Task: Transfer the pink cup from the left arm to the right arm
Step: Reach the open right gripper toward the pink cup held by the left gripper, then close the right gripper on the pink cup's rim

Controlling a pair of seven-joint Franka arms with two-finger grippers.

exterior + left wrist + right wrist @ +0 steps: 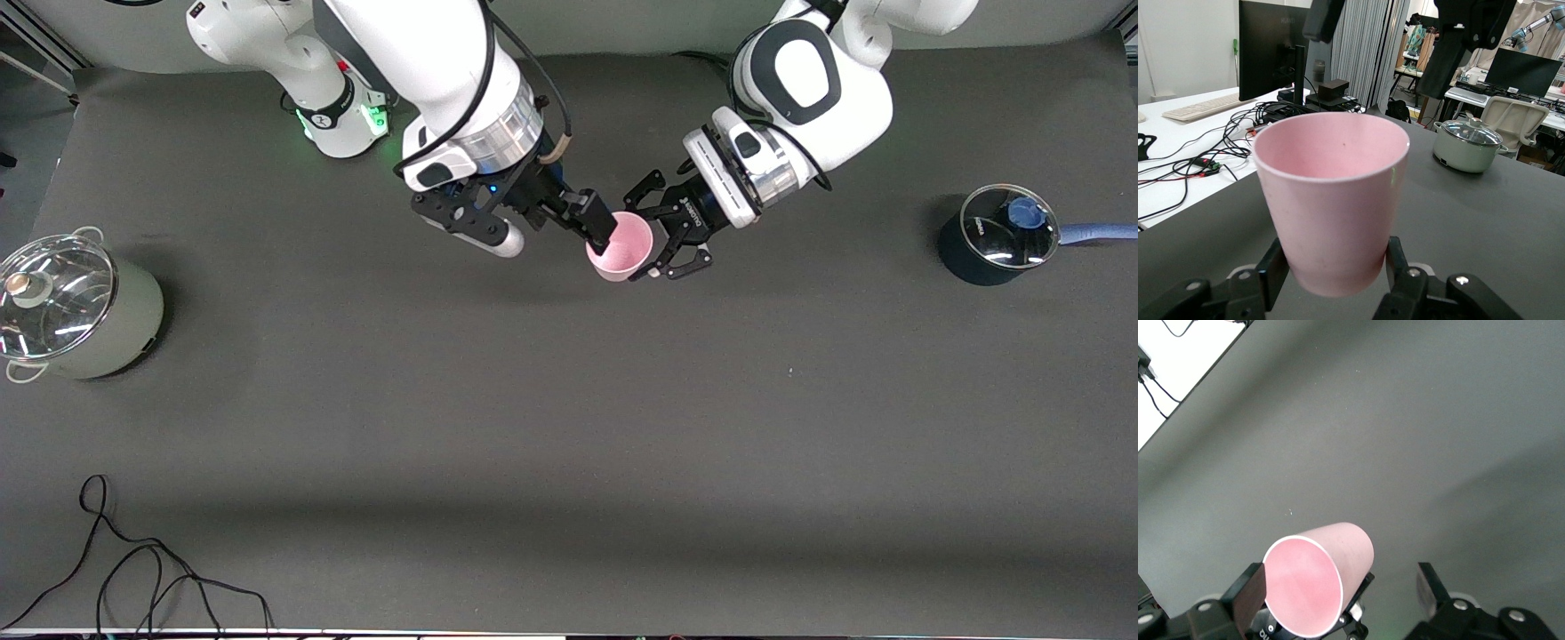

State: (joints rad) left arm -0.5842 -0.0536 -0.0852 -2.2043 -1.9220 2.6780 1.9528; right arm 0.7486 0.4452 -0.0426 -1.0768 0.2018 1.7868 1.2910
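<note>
You are mid-handover. Your left end effector (669, 251) is clamped on the lower wall of the pink cup (620, 246), holding it in the air over the middle of the worktop (569, 400), toward the robots' bases. Your right end effector (597, 227) has its fingers spread wide at the cup's rim, one finger (1249, 590) close beside the mouth, not yet gripping.

Next, I judge, you close the right fingers on the wall near the rim, confirm the hold, then release the left.

The cup's long axis runs from the left end effector toward the right one, mouth facing the right wrist and tipped upward.
</note>
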